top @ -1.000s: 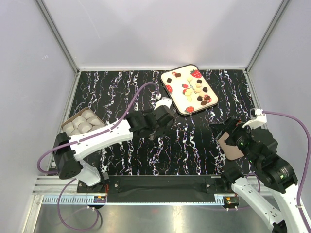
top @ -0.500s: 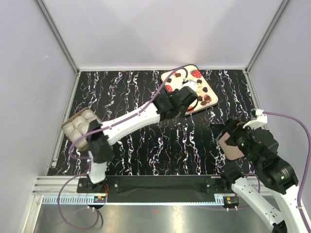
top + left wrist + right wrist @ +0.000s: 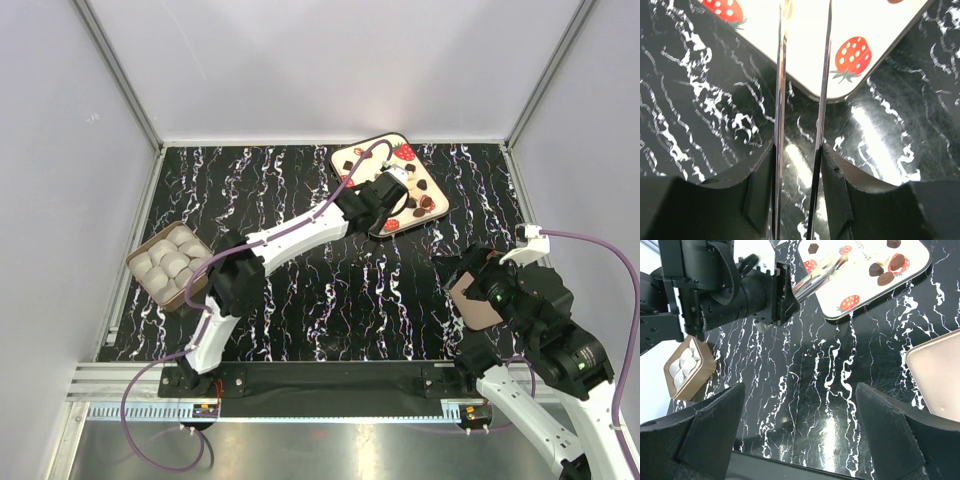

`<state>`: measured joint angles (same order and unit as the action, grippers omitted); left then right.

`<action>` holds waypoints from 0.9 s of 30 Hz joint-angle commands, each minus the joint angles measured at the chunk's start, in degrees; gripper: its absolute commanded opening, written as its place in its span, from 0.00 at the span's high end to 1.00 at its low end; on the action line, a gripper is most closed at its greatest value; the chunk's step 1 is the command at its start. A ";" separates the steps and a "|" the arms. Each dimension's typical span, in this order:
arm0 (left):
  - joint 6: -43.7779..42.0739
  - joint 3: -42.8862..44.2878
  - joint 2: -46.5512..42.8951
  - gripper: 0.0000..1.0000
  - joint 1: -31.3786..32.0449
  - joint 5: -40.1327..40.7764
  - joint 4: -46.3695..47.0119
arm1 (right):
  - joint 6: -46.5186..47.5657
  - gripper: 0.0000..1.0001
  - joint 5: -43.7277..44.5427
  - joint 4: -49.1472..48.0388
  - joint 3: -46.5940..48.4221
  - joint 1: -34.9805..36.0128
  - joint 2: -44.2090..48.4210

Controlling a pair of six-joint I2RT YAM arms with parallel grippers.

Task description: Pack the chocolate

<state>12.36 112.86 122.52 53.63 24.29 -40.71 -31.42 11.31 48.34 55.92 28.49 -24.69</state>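
Observation:
The chocolate lies as small dark (image 3: 428, 186) and white (image 3: 408, 172) pieces on a cream tray (image 3: 372, 222) with printed strawberries, at the back right. My left gripper (image 3: 385, 197) hangs over the tray's near corner, shut on metal tweezers (image 3: 780, 100) whose two blades run out between its fingers (image 3: 835, 175) over the tray (image 3: 875, 20). The blade tips are out of the left wrist view; the right wrist view shows the tweezers (image 3: 820, 272) reaching among dark chocolate pieces (image 3: 876, 269). Whether they hold a piece I cannot tell. My right gripper (image 3: 800, 415) is open over bare table.
A tan box (image 3: 168, 264) of white paper cups sits at the left edge of the black marbled table. A flat brown lid (image 3: 480, 300) lies under the right arm's wrist, seen also as the lid (image 3: 940, 375) at the right.
The left arm has swung from the table's middle out to the back right, carrying the tweezers over the tray. The right arm has not moved.

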 commanded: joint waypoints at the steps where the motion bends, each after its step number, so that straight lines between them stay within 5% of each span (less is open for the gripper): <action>1: -1.11 1.58 0.97 0.56 -0.63 -2.06 5.38 | 1.36 0.00 0.64 -1.14 1.56 0.43 -0.98; 27: 1.44 2.54 5.71 0.59 -0.63 -1.35 2.74 | 2.33 0.00 2.58 -2.63 0.24 0.43 -2.03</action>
<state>13.54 112.90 129.12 53.28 21.47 -38.09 -30.17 12.58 48.07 55.90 28.49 -25.98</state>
